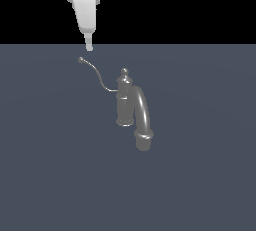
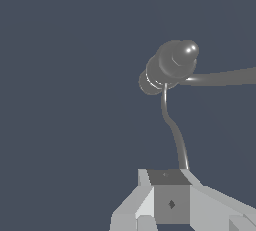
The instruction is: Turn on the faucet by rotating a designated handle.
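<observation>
Where handle (image 1: pixel 96 73) ends in ball, claw (image 1: pixel 89 48) hangs just above, seemingly closed; faucet (image 1: pixel 131 106) well apart.

This was no real room but a simulator's bare test scene. A flat, featureless slate-blue desk (image 1: pixel 50 175) ran to a straight far edge, and beyond it lay plain black with no walls or furnishings. The grey faucet (image 1: pixel 131 106) stood alone on it, joined to no sink or pipe, and every surface looked smooth and computer-rendered, without texture or wear.
</observation>
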